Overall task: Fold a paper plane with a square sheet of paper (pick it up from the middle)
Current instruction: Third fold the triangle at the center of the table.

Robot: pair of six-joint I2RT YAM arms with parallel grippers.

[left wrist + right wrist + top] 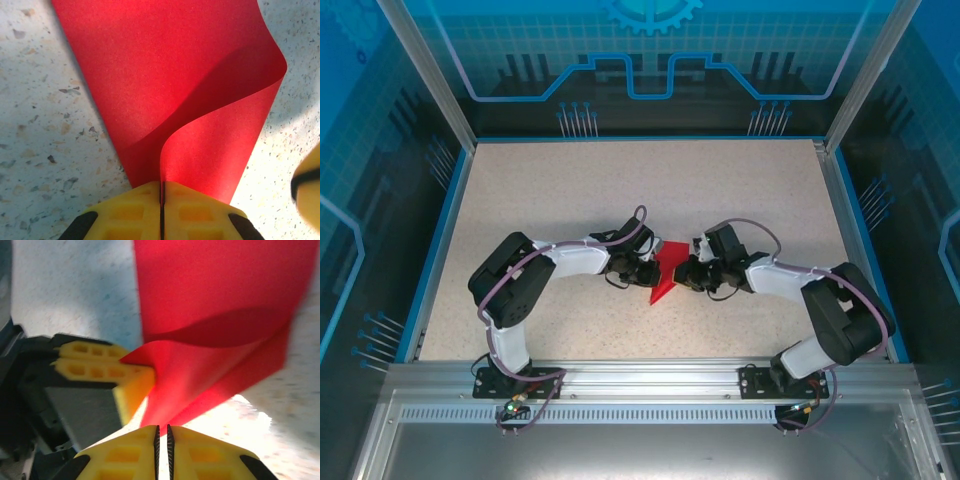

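Yellow fingers of the left gripper (161, 192) are sitting closest to the left wrist camera, pressing flat together and pinching the near edge of the square sheet of paper (170, 75). From that pinch the bright red sheet is rising and curling over to the right in a soft, uncreased bend, while its far part is lying on the speckled table (35, 125). Closest to the right wrist camera, the right gripper (162, 429) is standing with its jaws drawn to a thin slit, close to a low corner of the paper (215, 305). Just beyond, the left gripper (145, 375) is clamping another corner from the side. From above, both arms are reaching in from the near edge of the table (520, 200) and bending toward each other. The left gripper (648, 272) and right gripper (684, 274) are facing one another, with the red paper (666, 270) showing as a pointed wedge between them, near the table's middle. Its tip is pointing toward the near edge.
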